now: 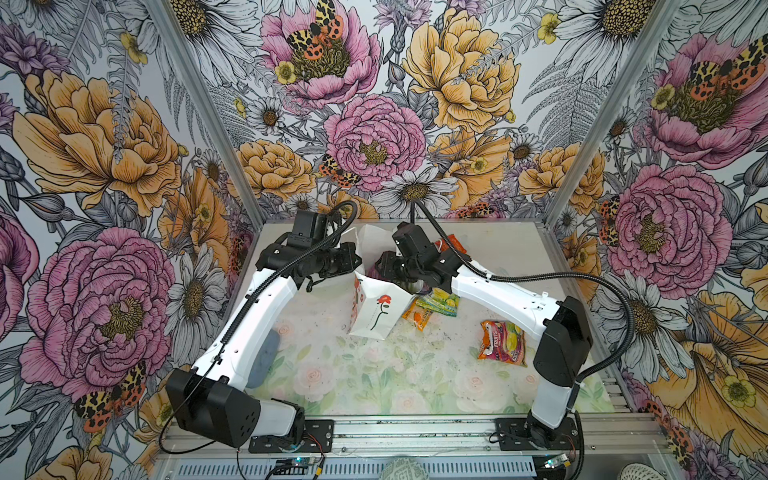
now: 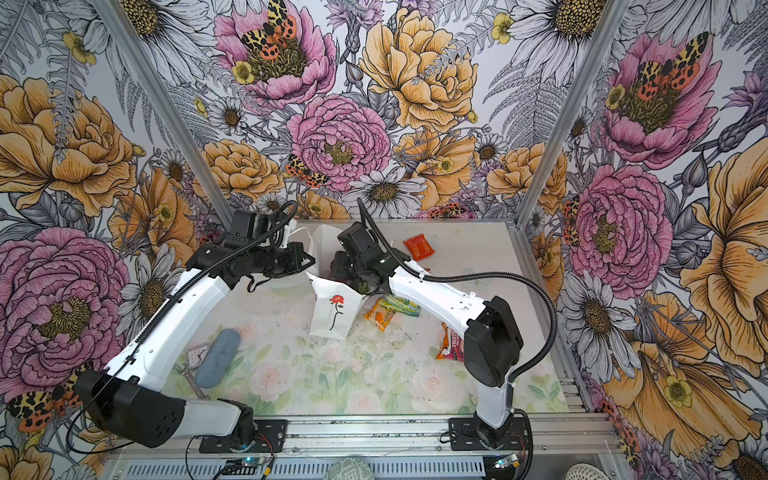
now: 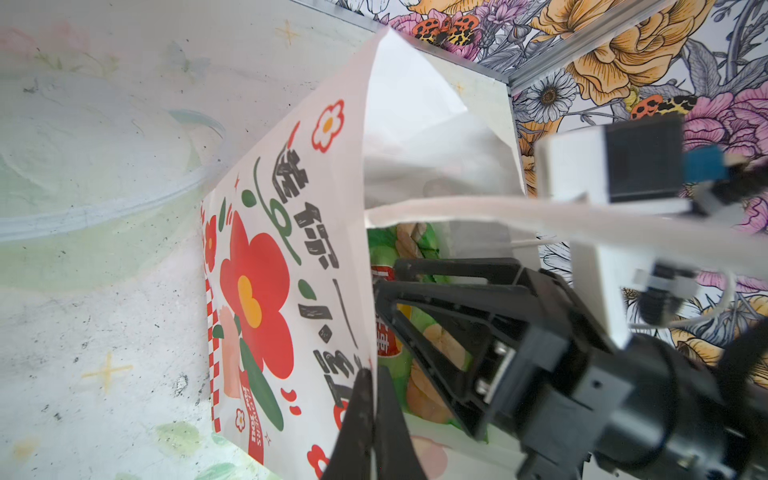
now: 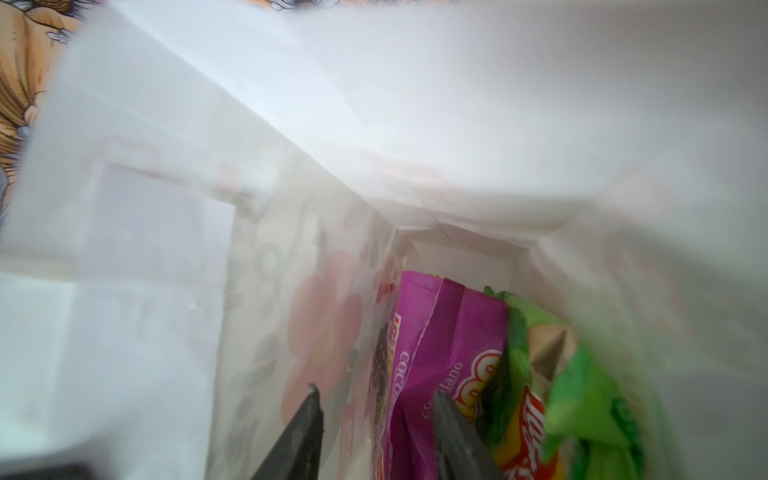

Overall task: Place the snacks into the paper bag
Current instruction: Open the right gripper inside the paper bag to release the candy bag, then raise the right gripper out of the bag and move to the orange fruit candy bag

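Pale rose-print tabletop (image 3: pixel 104 353) fills the left side of the L wrist view. Your left gripper (image 3: pixel 373 376) is pinched tight on the rim of the white paper bag (image 3: pixel 291 270), one finger each side of the paper. The bag's mouth gapes & the green chip bag (image 3: pixel 424 332) sits inside. R wrist view: you're looking down the bag's interior. Your right gripper (image 4: pixel 376 392) has its jaws apart at a middling gap w/ nothing clamped. The purple grape pouch (image 4: pixel 449 332) lies just past the tips, pressed against the chip bag. In both top views the bag stands upright mid-table, rose face toward the front, mouth up, w/ both grippers at the mouth. Loose on the table: green-yellow packet (image 1: pixel 438 302) overlapping the small orange packet (image 1: pixel 415 320) just right of the bag, and the orange-red fruit packet (image 1: pixel 503 343) farther right by the R arm. In a top view the red packet (image 2: pixel 419 246) shows near the back edge.
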Action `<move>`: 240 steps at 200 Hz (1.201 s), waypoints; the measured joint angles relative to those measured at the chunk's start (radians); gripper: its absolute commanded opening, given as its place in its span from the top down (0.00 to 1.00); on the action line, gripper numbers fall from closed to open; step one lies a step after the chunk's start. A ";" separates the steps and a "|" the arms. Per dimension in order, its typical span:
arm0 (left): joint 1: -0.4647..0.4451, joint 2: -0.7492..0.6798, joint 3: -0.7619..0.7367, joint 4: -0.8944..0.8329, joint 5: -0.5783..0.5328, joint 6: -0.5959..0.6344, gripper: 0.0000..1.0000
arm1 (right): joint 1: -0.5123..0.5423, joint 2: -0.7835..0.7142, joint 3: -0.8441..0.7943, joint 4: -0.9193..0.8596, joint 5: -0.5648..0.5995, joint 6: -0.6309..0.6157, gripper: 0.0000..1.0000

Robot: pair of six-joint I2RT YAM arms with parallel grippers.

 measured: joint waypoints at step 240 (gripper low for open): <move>0.094 -0.012 -0.043 0.034 0.001 -0.005 1.00 | -0.189 -0.725 -0.755 -0.282 0.240 0.040 0.24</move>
